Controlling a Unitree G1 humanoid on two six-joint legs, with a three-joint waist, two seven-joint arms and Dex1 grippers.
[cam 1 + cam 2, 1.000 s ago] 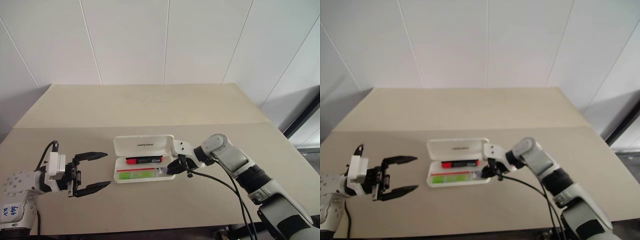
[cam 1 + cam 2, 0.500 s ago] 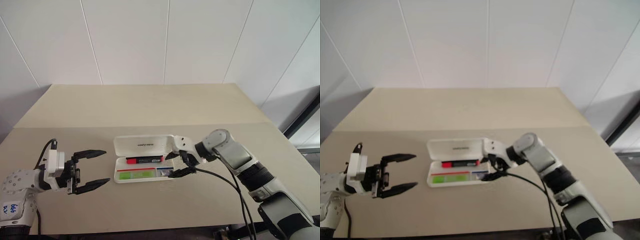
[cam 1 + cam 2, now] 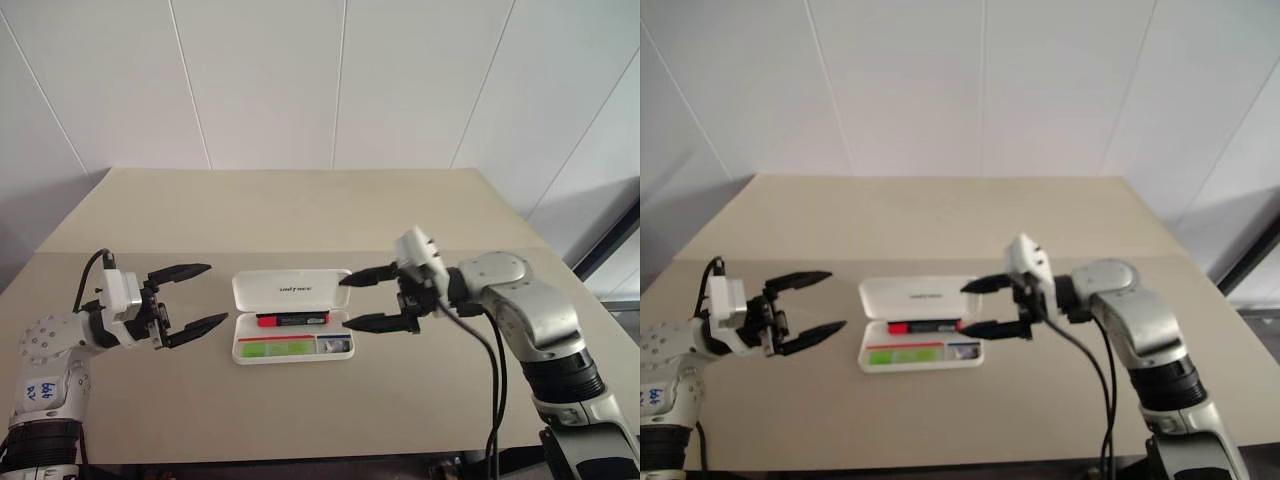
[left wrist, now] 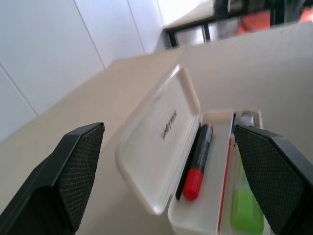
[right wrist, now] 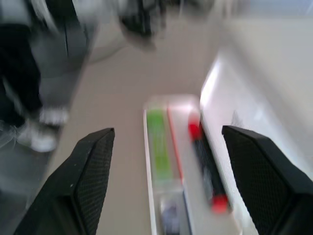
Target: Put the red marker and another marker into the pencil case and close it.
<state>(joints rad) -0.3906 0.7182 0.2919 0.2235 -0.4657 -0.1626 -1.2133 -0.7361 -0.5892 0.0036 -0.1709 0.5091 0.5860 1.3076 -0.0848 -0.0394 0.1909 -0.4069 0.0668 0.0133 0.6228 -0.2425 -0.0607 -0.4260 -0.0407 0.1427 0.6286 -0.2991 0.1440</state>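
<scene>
Right gripper (image 3: 367, 299) has let go and lifted away from the pencil case (image 3: 290, 288); both markers are in, lid not yet shut.

You had the right gripper's fingers pinched together low at the right end of the tray a second ago; they now stand spread wide and empty, raised beside that end and pointing left across the case. The red marker (image 3: 291, 320) lies in the back row, the green marker (image 3: 273, 348) in the front row. Loading looks complete to me, leaving only the closing. Your left gripper (image 3: 188, 296) has risen a little and shifted toward the back of the table, level, fingers apart, holding nothing.
</scene>
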